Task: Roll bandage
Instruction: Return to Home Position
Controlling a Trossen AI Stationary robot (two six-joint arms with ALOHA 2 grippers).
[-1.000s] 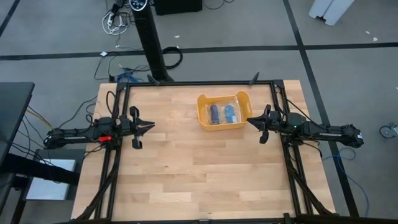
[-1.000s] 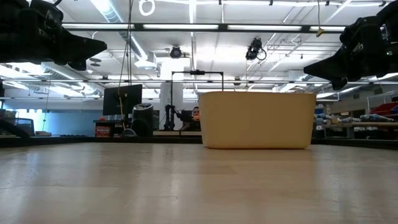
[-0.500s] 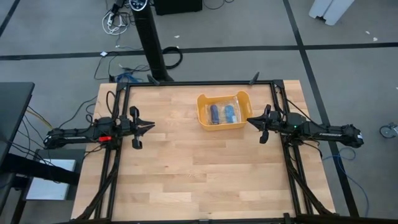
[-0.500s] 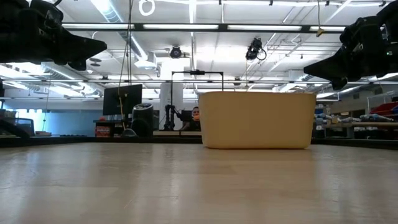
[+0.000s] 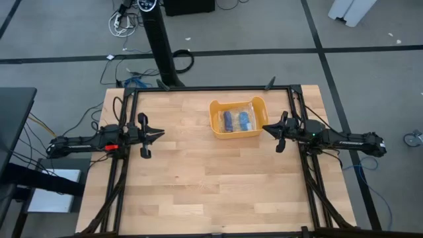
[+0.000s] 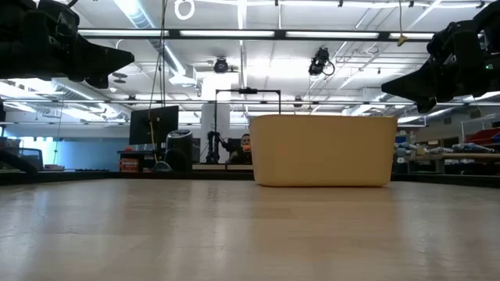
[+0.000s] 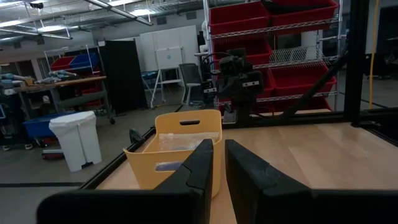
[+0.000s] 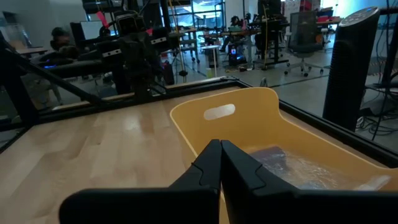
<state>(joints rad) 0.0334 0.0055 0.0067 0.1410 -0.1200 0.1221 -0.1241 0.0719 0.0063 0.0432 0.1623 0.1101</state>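
A: The pale wooden tabletop [image 5: 198, 178] is made of narrow glued strips, with visible grain. It is smooth, and in the low view it has a soft satin sheen.

B: The black metal frame [image 5: 211, 88] around it looks matt. The yellow plastic tub [image 6: 320, 152] has smooth, even walls with hardly any gloss.

A: Inside the tub is a clear plastic bag [image 8: 292, 167] of thin, crinkled film that catches bright glints. The dark-blue rolled bandage [image 5: 228, 120] shows through it and looks dull and soft, but its weave is too small to make out.

B: The right gripper [image 8: 219, 144] has dark fingers that look like matt, hard plastic with smooth faces.
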